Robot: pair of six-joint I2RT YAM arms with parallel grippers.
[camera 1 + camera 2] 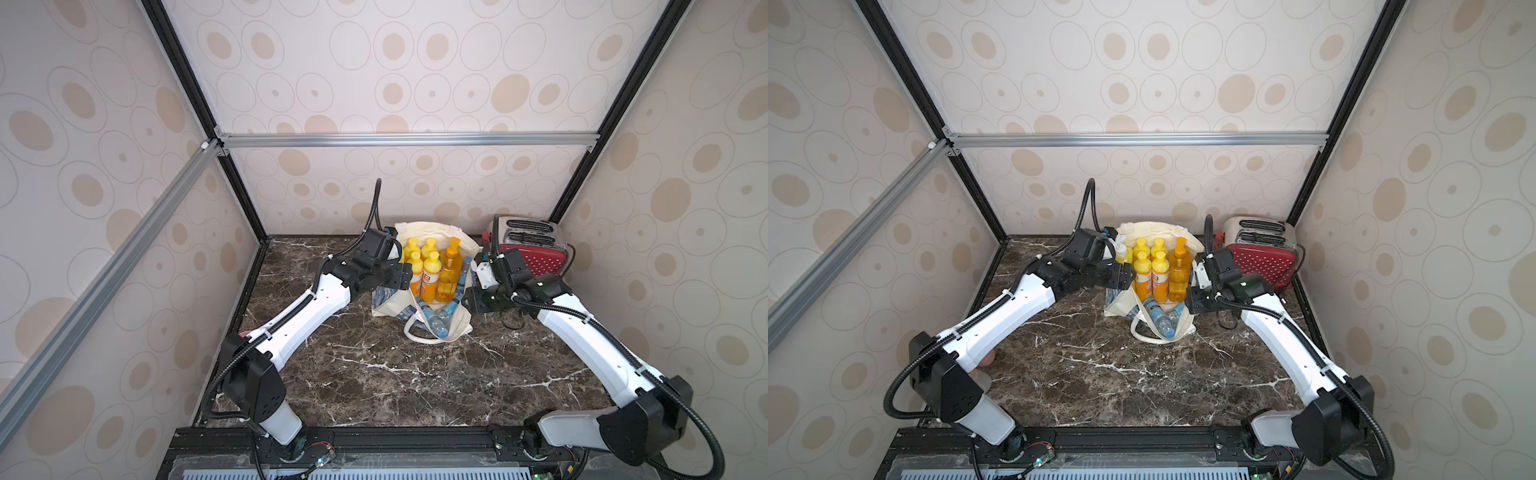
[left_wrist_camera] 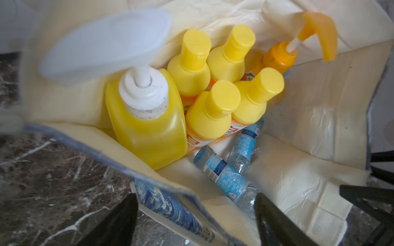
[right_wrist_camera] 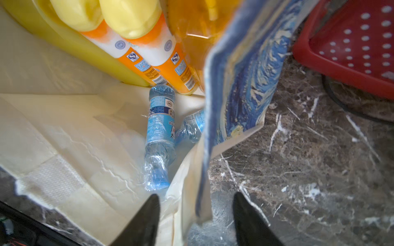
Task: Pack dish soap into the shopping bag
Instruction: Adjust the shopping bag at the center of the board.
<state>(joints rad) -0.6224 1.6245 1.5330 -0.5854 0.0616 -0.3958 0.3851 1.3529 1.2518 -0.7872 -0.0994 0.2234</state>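
Yellow and orange plastic dish soap bottles (image 2: 213, 110) stand inside the sagging cream canvas shopping bag (image 2: 319, 127). Left gripper (image 2: 195, 204), right gripper (image 3: 196, 198): jaws apart, each straddling a bag wall, gripping nothing, probably to keep the mouth spread.

Left wrist view blurs the white pump (image 2: 106, 42); right wrist view crops the toaster (image 3: 351, 42).

The left arm (image 1: 307, 307) and right arm (image 1: 590, 353) have white shells on their long links and black angular joint housings. Black ribbed hoses (image 1: 376, 199) run along them, tied with white clips. A green light (image 1: 1244, 284) glows on the right arm's housing beside the bag (image 1: 419, 232). The fingers (image 2: 277, 221) are black and tapered.
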